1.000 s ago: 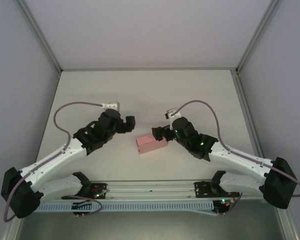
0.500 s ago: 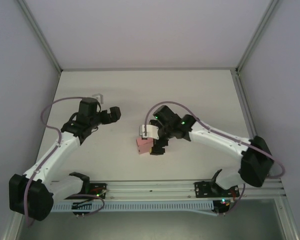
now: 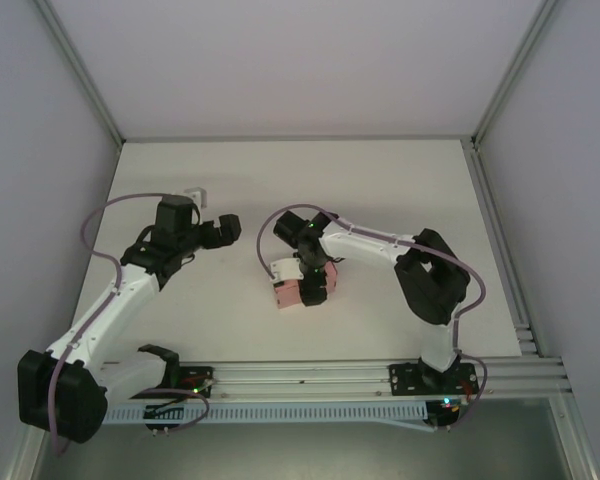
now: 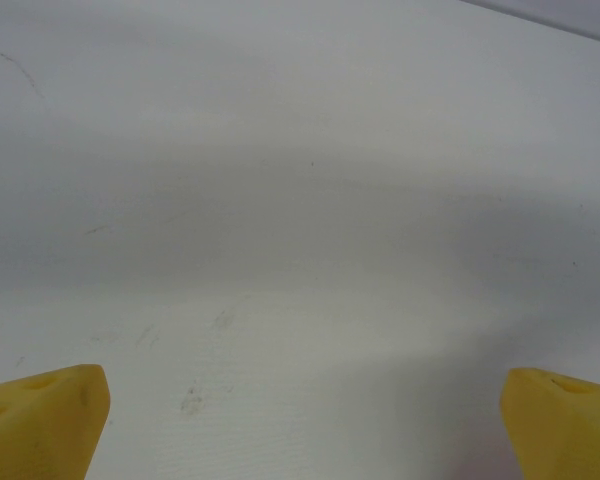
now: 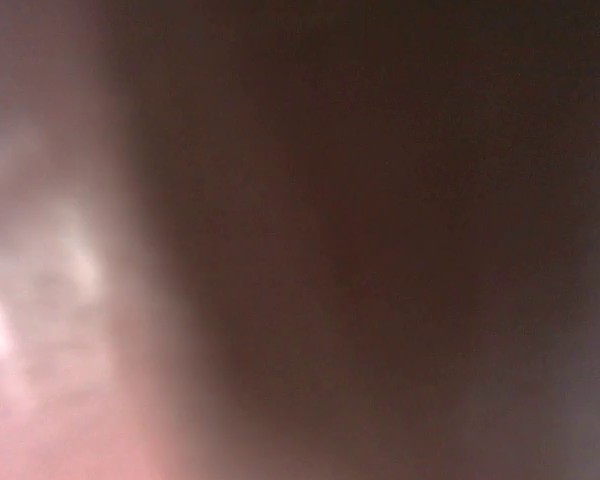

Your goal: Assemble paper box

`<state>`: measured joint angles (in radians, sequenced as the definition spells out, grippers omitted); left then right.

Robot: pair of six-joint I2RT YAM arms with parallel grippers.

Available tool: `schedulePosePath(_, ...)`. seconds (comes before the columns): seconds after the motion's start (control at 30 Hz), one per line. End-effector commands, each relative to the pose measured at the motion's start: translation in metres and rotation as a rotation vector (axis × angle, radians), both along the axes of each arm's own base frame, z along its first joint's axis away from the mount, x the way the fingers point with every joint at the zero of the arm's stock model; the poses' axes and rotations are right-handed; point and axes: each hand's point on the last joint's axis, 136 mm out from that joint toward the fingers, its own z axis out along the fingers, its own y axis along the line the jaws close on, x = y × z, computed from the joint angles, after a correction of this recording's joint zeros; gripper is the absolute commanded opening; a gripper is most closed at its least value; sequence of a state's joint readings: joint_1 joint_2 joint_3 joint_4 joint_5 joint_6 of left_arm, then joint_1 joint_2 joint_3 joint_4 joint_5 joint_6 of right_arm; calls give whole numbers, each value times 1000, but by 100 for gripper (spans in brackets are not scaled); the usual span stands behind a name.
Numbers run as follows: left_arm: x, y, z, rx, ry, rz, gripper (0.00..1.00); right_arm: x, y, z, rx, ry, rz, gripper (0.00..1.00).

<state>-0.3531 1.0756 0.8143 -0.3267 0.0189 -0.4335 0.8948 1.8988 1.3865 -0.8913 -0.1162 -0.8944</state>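
Left pincer stands wide, empty. Right pincer hides part of the paper box; its grip cannot be made out.

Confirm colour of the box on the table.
Pink. The paper box shows best in the top external view.

No legible text, label, brand, number or sign anywhere
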Motion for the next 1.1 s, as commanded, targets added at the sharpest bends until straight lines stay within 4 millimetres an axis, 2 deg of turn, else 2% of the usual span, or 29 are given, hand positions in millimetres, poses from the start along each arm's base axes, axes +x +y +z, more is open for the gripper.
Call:
schedulePosePath(0.0,-3,5,-2,24,-13,-5,100,4,-8,2,-48,-32,0,76)
schedulePosePath(0.07,-3,5,-2,25,-11,-3,100,8,-7,4,-40,-59,-10,70)
schedulePosePath(0.23,-3,5,-2,23,-13,-4,100,16,-2,14,-5,-120,-33,45)
schedulePosePath(0.4,-5,6,1,22,-25,-2,100,34,0,32,38,-246,-93,36)
schedulePosePath(0.57,-6,9,6,21,-43,10,100,80,-4,61,108,-541,-246,31)
schedulePosePath(0.67,-7,11,8,19,-48,18,100,118,-17,78,120,-810,-362,33)
schedulePosePath(0.73,-8,12,8,19,-52,20,100,134,-24,82,104,-939,-406,34)
schedulePosePath(0.8,-8,12,9,16,-54,24,100,145,-30,79,89,-1015,-444,34)
schedulePosePath(0.93,-10,12,10,11,-58,23,100,151,-29,48,56,-1005,-447,31)
schedulePosePath(1.07,-11,12,11,10,-61,24,100,154,-24,28,77,-1007,-439,36)
